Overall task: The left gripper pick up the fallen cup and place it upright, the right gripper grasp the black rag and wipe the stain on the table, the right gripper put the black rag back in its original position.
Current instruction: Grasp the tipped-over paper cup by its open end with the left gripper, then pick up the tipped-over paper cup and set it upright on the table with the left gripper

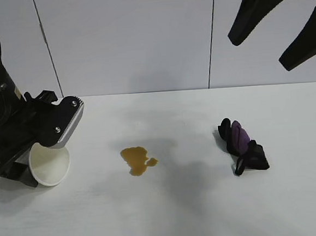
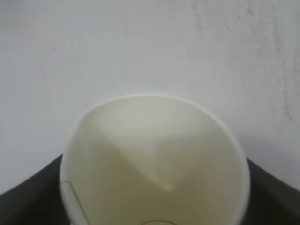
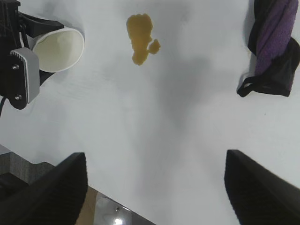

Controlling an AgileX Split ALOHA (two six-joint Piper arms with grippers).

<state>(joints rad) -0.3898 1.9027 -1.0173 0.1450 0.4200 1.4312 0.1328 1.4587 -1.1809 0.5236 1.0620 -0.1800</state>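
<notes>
Left gripper straddles the fallen cup, whether clamped I cannot tell; right gripper hangs spread wide above the black rag, stain unwiped.

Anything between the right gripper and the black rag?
Nothing visible. The right gripper, a black two-fingered claw, hangs open above the small bunched black rag with the purple patch. Only bare white table lies around the rag.
</notes>
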